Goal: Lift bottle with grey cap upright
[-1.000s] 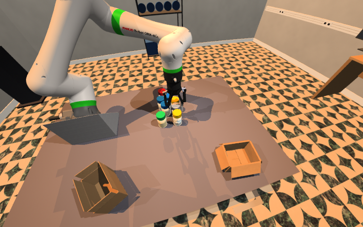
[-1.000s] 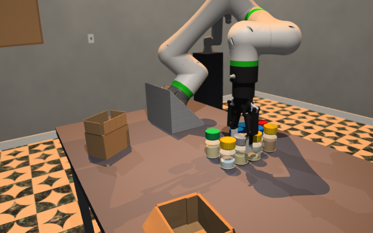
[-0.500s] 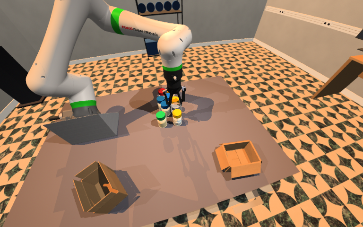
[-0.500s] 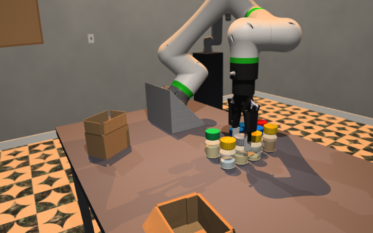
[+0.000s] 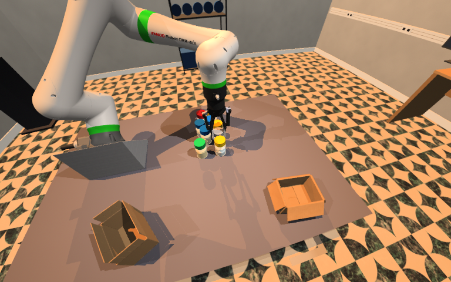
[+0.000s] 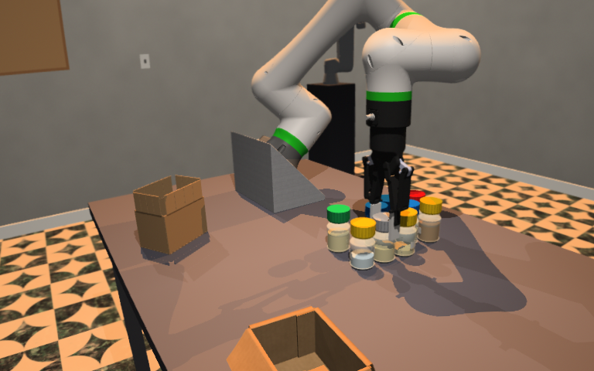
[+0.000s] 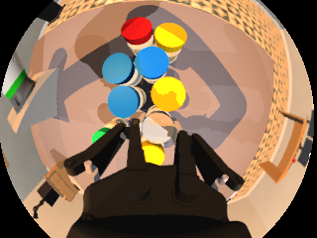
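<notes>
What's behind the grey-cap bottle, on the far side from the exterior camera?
The tool is shut on the grey-cap bottle. Behind it show blue caps and a red cap; their bottles are hidden by the cluster and tool.

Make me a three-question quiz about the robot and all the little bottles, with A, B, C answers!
1. Where is the green-capped bottle?
A. in a box
B. at the cluster's edge
C. on the floor

2. How many blue caps show in the wrist view?
A. one
B. three
C. five

3. What is the pincer doing?
A. gripping the grey-capped bottle
B. hanging open, away from the bottles
C. holding a box

Answers: 1 B, it stands on the table beside the others. 2 B, three blue caps are visible. 3 A, its fingers flank the grey cap.
</notes>
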